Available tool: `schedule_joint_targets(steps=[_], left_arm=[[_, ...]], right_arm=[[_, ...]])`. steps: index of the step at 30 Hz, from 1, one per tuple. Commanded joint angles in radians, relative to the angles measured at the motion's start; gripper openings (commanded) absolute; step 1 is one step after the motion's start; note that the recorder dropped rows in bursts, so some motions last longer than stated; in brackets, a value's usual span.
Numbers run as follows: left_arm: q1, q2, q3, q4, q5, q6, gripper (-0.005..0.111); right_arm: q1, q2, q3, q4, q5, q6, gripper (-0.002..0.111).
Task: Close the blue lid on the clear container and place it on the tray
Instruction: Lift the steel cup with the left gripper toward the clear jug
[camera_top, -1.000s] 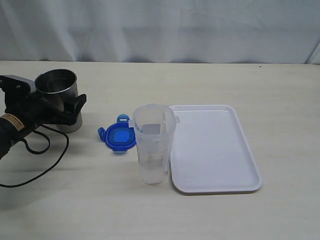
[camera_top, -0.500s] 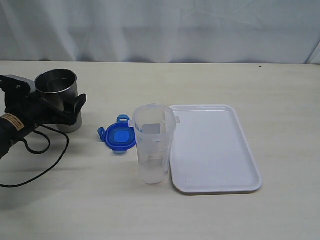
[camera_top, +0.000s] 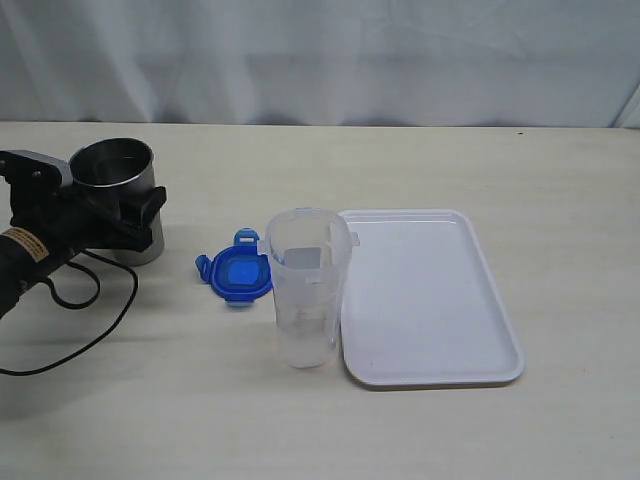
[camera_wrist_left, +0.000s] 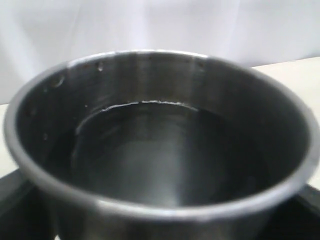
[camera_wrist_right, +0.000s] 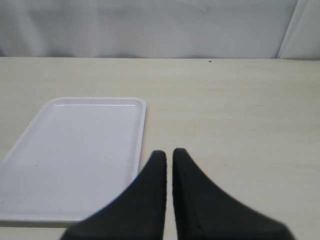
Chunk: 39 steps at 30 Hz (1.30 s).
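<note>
Through the outside camera, my left end effector (camera_top: 115, 208) is sitting at the left of the desk (camera_top: 500, 170), its jaws standing on either side of a steel cup (camera_top: 110, 165); one black finger is lying along the cup's side, but I cannot tell whether I am squeezing it or only flanking it; the blue lid (camera_top: 238, 272) is lying flat on the desk between the cup and the clear container (camera_top: 306, 290), just beside the container; the container is standing upright and uncovered, just beside the long edge of the white tray (camera_top: 430, 300).

Through the left wrist camera, the cup's open mouth is filling the view; my black fingers (camera_wrist_left: 15, 210) are showing low at its two sides.

Through the right wrist camera, my right end effector (camera_wrist_right: 169, 160) is hanging over bare desk, fingers pressed together and pinching nothing; the tray is lying near it.
</note>
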Motion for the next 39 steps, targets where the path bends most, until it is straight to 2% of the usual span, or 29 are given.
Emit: schedule_joint_targets(steps=[1,5,10,13,19,30,39], left_arm=[[0.000,0.002,-0.003,0.051,-0.010,-0.006,0.046],[0.000,0.002,-0.003,0.069,-0.010,-0.006,0.026],[0.000,0.002,-0.003,0.077,-0.010,-0.015,0.013],[0.000,0.002,-0.003,0.085,-0.010,-0.033,0.000],[0.000,-0.003,-0.008,0.083,-0.010,-0.035,0.000],[-0.002,-0.163,-0.010,0.173,-0.010,-0.143,0.000],[-0.109,-0.235,-0.054,0.171,-0.010,-0.164,0.000]], right_arm=[[-0.003,-0.004,0.004,-0.001,-0.004,0.000,0.005],[-0.003,-0.004,0.004,-0.001,-0.004,0.000,0.005],[-0.003,-0.004,0.004,-0.001,-0.004,0.000,0.005],[-0.003,-0.004,0.004,-0.001,-0.004,0.000,0.005],[-0.003,-0.004,0.004,-0.001,-0.004,0.000,0.005],[-0.003,-0.004,0.004,-0.001,-0.004,0.000,0.005],[-0.003,-0.004,0.004,-0.001,-0.004,0.000,0.005]])
